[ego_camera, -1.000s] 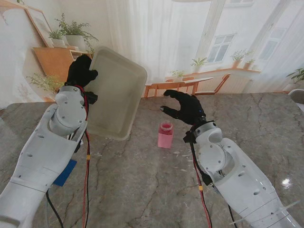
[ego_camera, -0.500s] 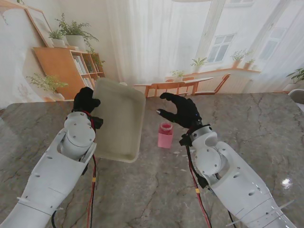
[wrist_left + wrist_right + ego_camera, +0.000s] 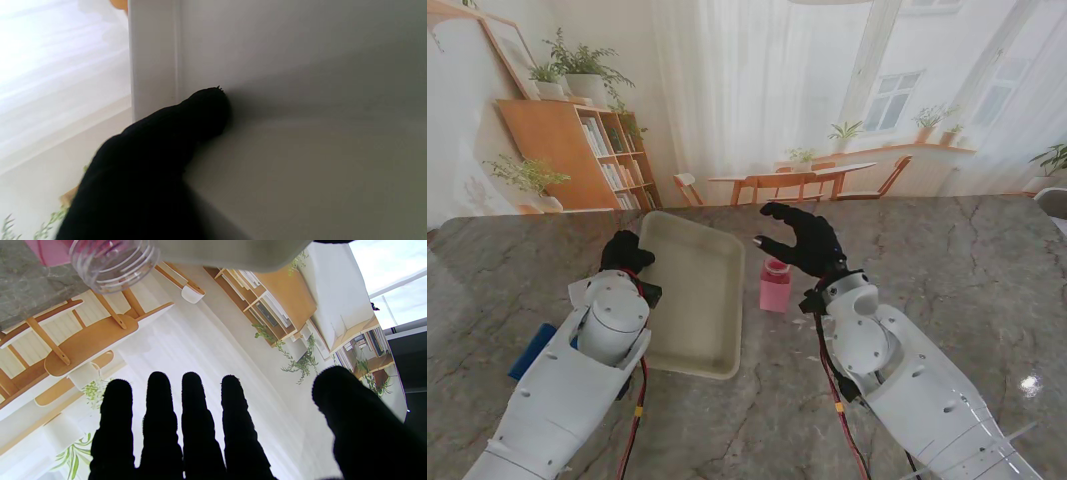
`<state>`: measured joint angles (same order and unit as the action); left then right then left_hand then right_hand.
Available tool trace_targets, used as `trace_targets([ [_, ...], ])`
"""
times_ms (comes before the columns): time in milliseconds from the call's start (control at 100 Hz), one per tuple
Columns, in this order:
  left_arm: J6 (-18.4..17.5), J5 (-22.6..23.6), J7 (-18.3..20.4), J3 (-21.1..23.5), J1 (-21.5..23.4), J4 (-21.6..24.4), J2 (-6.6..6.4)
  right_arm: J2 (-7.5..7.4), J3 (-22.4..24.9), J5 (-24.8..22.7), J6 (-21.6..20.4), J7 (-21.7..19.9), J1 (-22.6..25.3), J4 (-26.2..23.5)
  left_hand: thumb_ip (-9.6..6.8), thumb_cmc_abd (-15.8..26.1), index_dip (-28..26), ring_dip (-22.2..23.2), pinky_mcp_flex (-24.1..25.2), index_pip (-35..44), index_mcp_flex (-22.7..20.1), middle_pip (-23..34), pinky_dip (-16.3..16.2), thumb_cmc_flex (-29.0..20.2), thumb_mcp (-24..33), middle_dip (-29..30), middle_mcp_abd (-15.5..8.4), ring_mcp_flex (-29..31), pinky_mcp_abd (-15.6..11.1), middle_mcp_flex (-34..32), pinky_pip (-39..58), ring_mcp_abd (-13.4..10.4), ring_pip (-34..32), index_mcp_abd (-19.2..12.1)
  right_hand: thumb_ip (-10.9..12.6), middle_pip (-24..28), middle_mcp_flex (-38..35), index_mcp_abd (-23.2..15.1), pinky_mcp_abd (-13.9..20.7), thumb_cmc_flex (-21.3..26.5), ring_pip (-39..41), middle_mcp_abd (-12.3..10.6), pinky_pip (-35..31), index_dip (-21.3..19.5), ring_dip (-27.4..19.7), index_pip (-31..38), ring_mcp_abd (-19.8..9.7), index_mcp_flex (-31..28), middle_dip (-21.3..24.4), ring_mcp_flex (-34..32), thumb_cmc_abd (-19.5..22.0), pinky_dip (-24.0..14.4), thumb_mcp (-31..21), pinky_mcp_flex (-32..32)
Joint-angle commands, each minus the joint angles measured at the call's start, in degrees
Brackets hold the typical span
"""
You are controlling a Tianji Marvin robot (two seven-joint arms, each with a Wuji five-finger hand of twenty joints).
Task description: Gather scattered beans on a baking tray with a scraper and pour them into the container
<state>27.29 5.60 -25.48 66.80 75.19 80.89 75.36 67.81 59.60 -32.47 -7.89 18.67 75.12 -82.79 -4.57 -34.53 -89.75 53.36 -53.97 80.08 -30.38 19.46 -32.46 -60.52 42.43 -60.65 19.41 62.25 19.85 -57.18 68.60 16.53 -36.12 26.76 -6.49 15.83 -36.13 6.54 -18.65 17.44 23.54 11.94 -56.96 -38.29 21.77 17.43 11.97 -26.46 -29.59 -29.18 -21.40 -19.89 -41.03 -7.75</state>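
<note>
Above the table, one tray (image 3: 689, 300) in left robot hand (image 3: 625, 252), on the table one jar (image 3: 775, 285), seemingly filled; right robot hand (image 3: 802, 240) spread.

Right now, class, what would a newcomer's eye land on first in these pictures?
The pale baking tray is being lowered near the table's middle, gripped at its left rim by the black-gloved left hand. Right beside it stands a small pink container, with the right hand open and spread just above it.

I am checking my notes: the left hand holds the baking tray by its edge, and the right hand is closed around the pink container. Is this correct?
Not quite. The left hand does hold the baking tray by its edge, but the right hand is open above the pink container, not closed around it. The right wrist view shows its fingers spread and holding nothing.
</note>
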Motion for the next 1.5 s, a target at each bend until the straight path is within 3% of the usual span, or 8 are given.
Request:
trace_targets([
  [0,0.7,-0.2,0.2,-0.3,1.0,-0.4,0.71,0.26,-0.1,0.2,-0.3,-0.7,0.4,0.1,-5.3,3.7,-0.2,-0.9,-3.0,-6.1,3.7,-0.3,-0.4,-4.9,-1.2,0.2,-3.8,1.8,-13.1,-3.1,8.5,-4.9,-2.1,4.4,1.8,-0.9,-0.3,-0.9,-0.6,0.1,-0.7,-1.0,0.8,1.4,0.3,-0.5,0.2,-0.4,0.8,-0.6,1.0,-0.4,0.3,0.1],
  [100,2.3,-1.0,0.1,-0.3,1.8,-0.2,0.98,0.3,-0.2,0.4,-0.3,-0.6,0.6,0.0,-4.6,5.6,-0.2,-1.3,-3.0,-11.0,4.6,-1.6,0.0,-6.1,-7.3,1.4,-3.0,1.5,-13.2,-3.1,8.7,-5.5,-2.5,2.5,1.7,-0.9,-0.3,-0.9,-0.6,0.0,-0.7,-0.9,0.9,1.4,0.3,-0.5,0.2,-0.5,0.8,-0.6,0.9,-0.4,0.3,0.1],
  [210,3.1,-0.2,0.6,-0.7,2.4,-0.8,0.85,0.3,-0.2,0.5,-0.3,-0.6,0.9,-0.1,0.89,7.3,-0.2,-1.9,-2.9,-17.2,4.5,-2.3,0.4,-8.3,-16.1,2.3,-2.3,0.6,-14.2,-2.5,8.0,-7.0,-3.1,1.3,1.8,-0.9,-0.3,-0.9,-0.6,0.1,-0.7,-0.9,0.9,1.5,0.3,-0.6,0.2,-0.3,0.8,-0.6,1.0,-0.4,0.3,0.1],
  [410,3.4,2.9,1.9,-2.0,2.7,-2.1,0.17,0.14,0.0,0.6,-0.1,-1.2,1.6,-0.5,3.99,12.3,11.3,-5.5,2.2,-34.4,7.4,2.3,0.0,-8.3,-29.3,15.5,0.5,-6.6,-9.5,7.4,0.2,-3.1,-0.9,-3.4,1.8,-0.9,-0.3,-0.9,-0.5,0.1,-0.7,-0.9,0.9,1.5,0.3,-0.6,0.2,-0.4,0.8,-0.5,0.9,-0.4,0.3,0.2],
  [620,4.6,8.2,5.4,-3.4,2.8,-1.5,-1.51,0.04,0.3,0.4,-0.2,-1.2,2.2,-0.9,3.72,21.1,39.1,-17.7,24.3,-63.2,6.1,-4.8,1.0,-5.8,-39.6,33.4,2.3,-23.7,5.8,18.0,-8.1,5.5,9.0,-5.1,1.7,-0.9,-0.3,-0.9,-0.6,0.1,-0.7,-0.8,0.9,1.5,0.3,-0.5,0.2,-0.4,0.8,-0.5,1.0,-0.4,0.3,0.2],
  [850,4.3,13.3,9.1,-4.2,2.9,-0.5,-3.5,-0.03,0.6,0.0,-0.5,-1.0,2.8,-1.3,4.51,23.0,50.0,-27.1,44.8,-71.7,8.3,-12.2,4.1,-4.1,-42.3,39.5,3.1,-37.9,10.2,27.6,-17.0,9.7,17.5,-4.7,1.8,-1.0,-0.2,-1.0,-0.6,0.0,-0.7,-0.8,0.9,1.5,0.3,-0.6,0.3,-0.3,0.8,-0.5,0.9,-0.4,0.3,0.2],
  [1070,0.2,19.2,11.7,-3.8,3.5,2.0,-5.61,-0.08,0.6,-0.4,-1.0,-0.8,2.9,-1.3,5.25,25.2,59.0,-35.1,58.1,-75.4,13.3,-16.4,9.8,-0.3,-43.2,44.6,3.2,-50.8,7.7,37.4,-34.2,9.1,26.0,-3.8,1.7,-0.9,-0.3,-0.9,-0.6,0.0,-0.7,-0.8,0.9,1.5,0.3,-0.6,0.2,-0.3,0.8,-0.5,1.0,-0.4,0.3,0.2],
  [1490,-19.1,40.5,17.7,5.0,15.2,16.6,-11.39,-0.9,3.5,-2.7,-1.2,-1.6,5.4,-4.6,6.14,35.5,61.6,-38.4,57.7,-75.6,16.4,-16.3,11.4,7.2,-44.2,45.9,1.4,-53.7,5.5,39.3,-41.5,6.1,28.0,-5.2,1.7,-0.9,0.0,-0.8,-0.5,-0.3,-0.7,-0.9,0.9,1.5,0.3,-0.7,0.0,0.2,0.7,-0.4,1.0,-0.5,0.4,0.2],
])
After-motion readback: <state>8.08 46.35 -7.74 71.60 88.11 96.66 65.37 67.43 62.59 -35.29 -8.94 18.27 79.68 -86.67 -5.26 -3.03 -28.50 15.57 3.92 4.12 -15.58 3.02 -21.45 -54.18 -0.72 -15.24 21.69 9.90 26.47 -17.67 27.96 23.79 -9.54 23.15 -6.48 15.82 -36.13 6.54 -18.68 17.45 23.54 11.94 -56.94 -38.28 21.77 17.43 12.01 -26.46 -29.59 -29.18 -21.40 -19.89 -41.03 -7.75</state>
